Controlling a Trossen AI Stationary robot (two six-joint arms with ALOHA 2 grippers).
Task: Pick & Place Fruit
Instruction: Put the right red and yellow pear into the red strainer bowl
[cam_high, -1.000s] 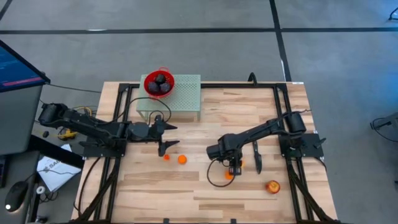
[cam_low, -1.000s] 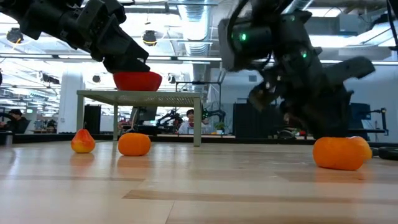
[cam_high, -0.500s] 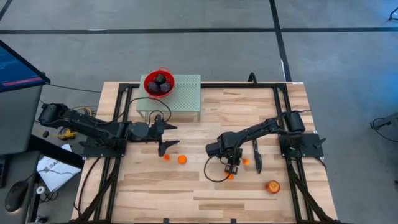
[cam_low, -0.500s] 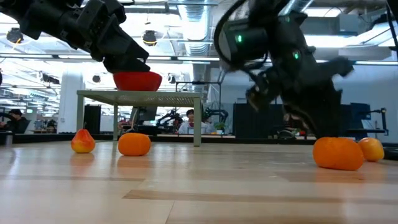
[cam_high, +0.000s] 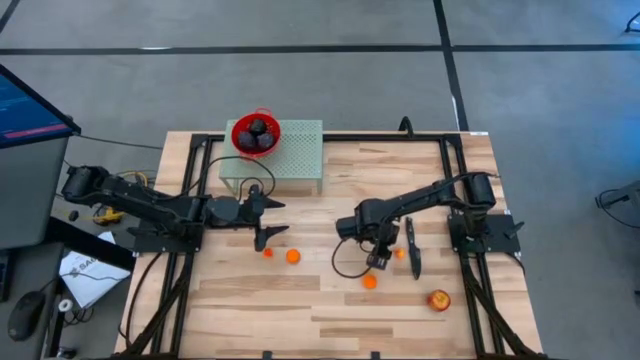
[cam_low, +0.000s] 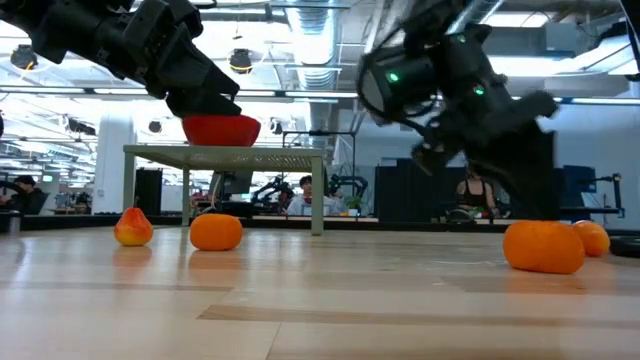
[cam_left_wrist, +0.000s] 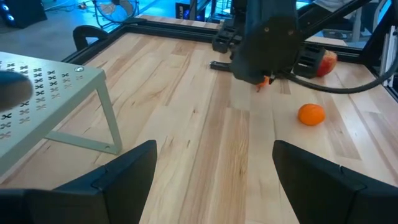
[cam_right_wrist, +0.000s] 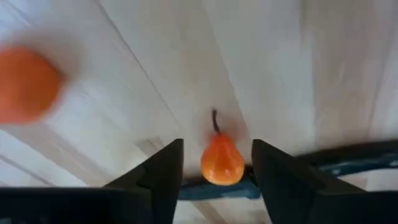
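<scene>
Right jaws (cam_right_wrist: 214, 180) stand apart over a small orange pear-shaped fruit (cam_right_wrist: 221, 160), its base hidden; left jaws (cam_left_wrist: 211, 171) gape over bare surface (cam_left_wrist: 205, 130).

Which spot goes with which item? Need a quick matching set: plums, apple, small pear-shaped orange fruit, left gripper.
Things:
1. dark plums
2. red-yellow apple
3. small pear-shaped orange fruit
4. left gripper

Places or states:
A. on the table between the open fingers of the right gripper
B. in the red bowl on the green stand
C. open, beside the green stand, holding nothing
D. alone near the table's right side, away from both arms

Pairs: 1-B, 2-D, 3-A, 4-C
</scene>
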